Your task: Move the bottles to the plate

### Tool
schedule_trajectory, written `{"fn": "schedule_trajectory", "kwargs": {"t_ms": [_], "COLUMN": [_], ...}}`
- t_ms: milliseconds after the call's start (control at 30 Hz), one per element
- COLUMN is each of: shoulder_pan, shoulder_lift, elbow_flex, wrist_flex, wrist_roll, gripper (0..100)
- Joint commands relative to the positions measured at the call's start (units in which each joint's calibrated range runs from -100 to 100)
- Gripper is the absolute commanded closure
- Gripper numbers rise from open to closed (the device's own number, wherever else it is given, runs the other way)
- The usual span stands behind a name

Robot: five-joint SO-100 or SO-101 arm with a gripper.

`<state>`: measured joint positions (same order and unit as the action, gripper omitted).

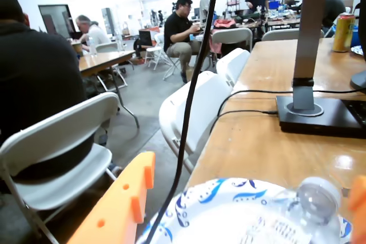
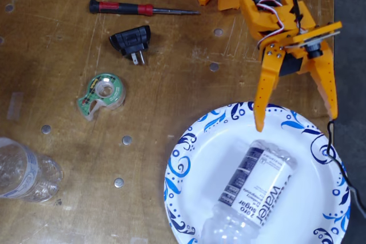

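Note:
A clear bottle (image 2: 254, 192) with a white "zero sugar Water" label lies on its side on the white, blue-patterned plate (image 2: 178, 170). A second clear bottle (image 2: 23, 174) stands on the wooden table at the far left edge of the fixed view. My orange gripper (image 2: 295, 119) hangs open over the plate's far rim, just beyond the labelled bottle's end, holding nothing. In the wrist view the plate (image 1: 211, 198) and the bottle's rounded end (image 1: 314, 201) sit low between the spread fingers of the gripper (image 1: 253, 175).
A green tape dispenser (image 2: 102, 94), a black plug adapter (image 2: 132, 43) and a red-handled screwdriver (image 2: 140, 8) lie on the table left of the arm. A black cable (image 1: 191, 95) hangs across the wrist view. A monitor base (image 1: 317, 115) stands further along the table.

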<state>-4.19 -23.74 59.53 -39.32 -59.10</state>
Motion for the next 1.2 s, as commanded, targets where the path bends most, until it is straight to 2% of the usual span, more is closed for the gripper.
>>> {"fn": "schedule_trajectory", "kwargs": {"t_ms": [0, 167, 333, 667, 767, 1000, 1167], "shoulder_pan": [2.1, 8.0, 16.4, 31.5, 34.1, 42.0, 46.6], "shoulder_lift": [-4.3, -9.2, -15.6, -15.6, -11.6, 4.9, 20.4], "elbow_flex": [-0.3, -1.9, -6.5, -23.0, -30.4, -44.9, -57.4], "wrist_flex": [0.3, 6.3, 19.0, 39.7, 44.0, 44.5, 43.5], "wrist_roll": [-1.0, -1.0, -0.9, -0.8, 1.2, 3.1, 3.2], "gripper": [73, 88, 99, 99, 99, 98, 85]}}
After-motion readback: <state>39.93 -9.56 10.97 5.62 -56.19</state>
